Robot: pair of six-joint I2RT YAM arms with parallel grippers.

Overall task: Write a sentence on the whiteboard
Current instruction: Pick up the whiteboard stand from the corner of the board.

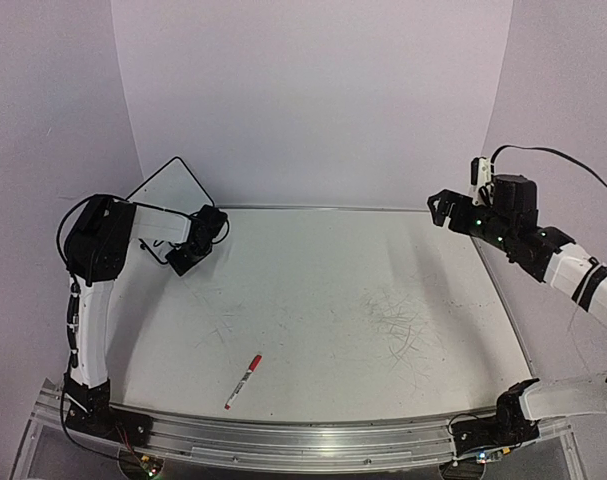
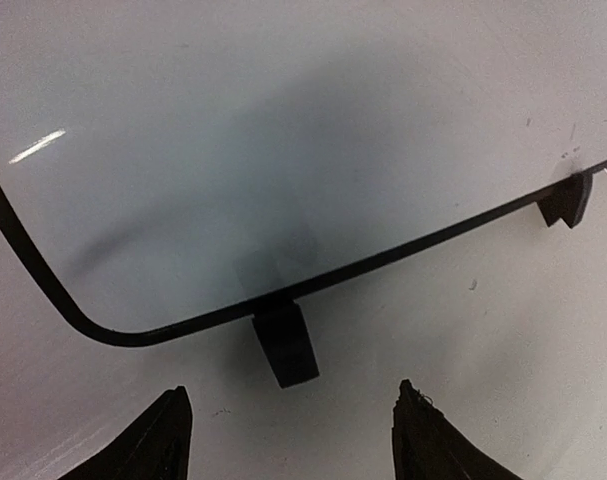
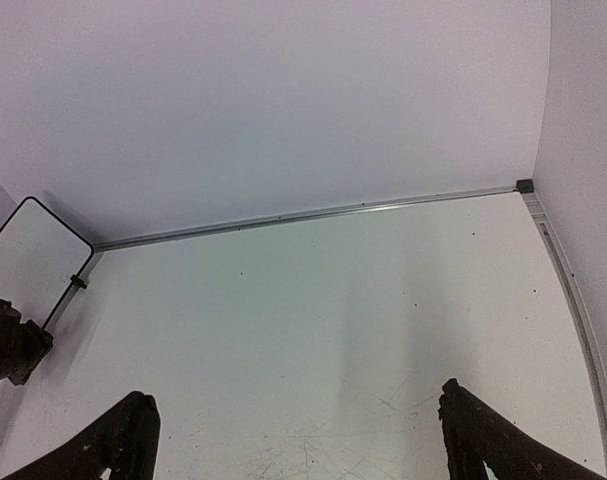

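The whiteboard (image 1: pixel 166 186), white with a thin black frame, stands tilted at the back left against the wall. In the left wrist view its face (image 2: pixel 283 130) fills the upper part and is plain white. The sentence is out of view. Two black feet show, one (image 2: pixel 286 345) just ahead of my left gripper (image 2: pixel 291 400), which is open and holds nothing. From above, the left gripper (image 1: pixel 209 228) sits beside the board's lower right corner. My right gripper (image 1: pixel 442 206) hangs open at the right, high over the table, empty (image 3: pixel 295 395). The board (image 3: pixel 31 258) also shows far left there.
A red marker with a white barrel (image 1: pixel 243 381) lies on the tabletop near the front, between the arms. Grey scribble scuffs (image 1: pixel 393 322) mark the table's right half. Walls close the back and both sides; a metal rail (image 1: pixel 313 435) runs along the near edge.
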